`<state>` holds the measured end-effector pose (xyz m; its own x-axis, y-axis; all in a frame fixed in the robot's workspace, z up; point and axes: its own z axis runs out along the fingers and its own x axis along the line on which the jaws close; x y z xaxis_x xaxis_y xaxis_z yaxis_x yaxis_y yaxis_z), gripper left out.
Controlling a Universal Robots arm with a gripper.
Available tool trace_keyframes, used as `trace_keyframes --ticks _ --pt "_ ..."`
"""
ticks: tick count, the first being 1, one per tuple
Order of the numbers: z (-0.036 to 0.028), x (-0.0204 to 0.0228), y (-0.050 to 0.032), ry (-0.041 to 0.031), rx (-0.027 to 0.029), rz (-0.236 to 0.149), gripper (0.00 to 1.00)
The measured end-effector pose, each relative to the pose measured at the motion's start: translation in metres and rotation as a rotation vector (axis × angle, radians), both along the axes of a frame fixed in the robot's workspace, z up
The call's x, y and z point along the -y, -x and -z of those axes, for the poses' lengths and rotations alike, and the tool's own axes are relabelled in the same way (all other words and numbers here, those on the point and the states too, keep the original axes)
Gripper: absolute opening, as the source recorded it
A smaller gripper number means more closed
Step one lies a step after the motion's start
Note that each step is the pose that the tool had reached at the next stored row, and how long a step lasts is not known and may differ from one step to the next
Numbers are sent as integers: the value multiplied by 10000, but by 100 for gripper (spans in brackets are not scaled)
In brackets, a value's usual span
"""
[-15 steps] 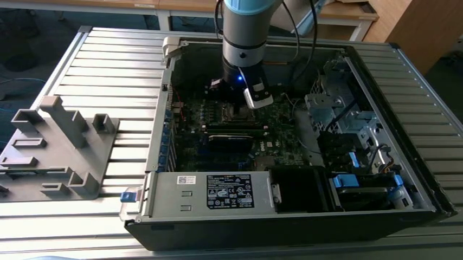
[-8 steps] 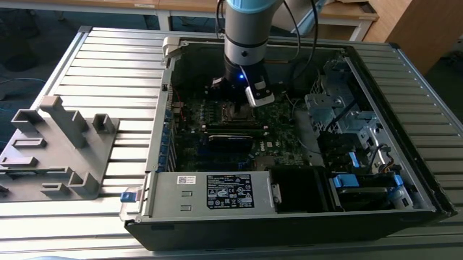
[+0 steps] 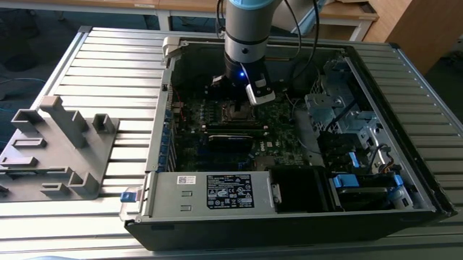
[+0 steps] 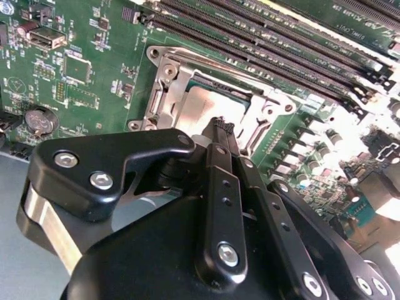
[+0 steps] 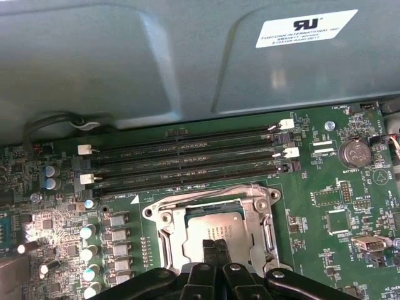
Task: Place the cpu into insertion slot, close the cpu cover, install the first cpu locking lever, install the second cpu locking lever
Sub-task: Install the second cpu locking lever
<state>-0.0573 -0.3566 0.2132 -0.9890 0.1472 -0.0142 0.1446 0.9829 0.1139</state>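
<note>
In the first wrist view the cpu cover (image 5: pixel 215 209) is lying closed as a frame around the cpu (image 5: pixel 215 226), which is sitting flat in the socket. The gripper (image 5: pixel 214 245) is hovering right over the cpu's near edge, fingertips (image 5: pixel 220 245) pressed together, pinching nothing.

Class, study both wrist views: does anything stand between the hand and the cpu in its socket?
Nothing visible does. The hand hangs with its fingertips pressed together, directly over the cpu, which lies in the socket with the cpu cover framing it.
</note>
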Motion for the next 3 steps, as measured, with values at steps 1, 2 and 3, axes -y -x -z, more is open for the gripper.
trace_keyframes --ticks 1,2,3 --pt "-2 0 0 -1 0 0 11" --pt "-2 0 0 -1 0 0 11" --pt "-2 0 0 -1 0 0 11"
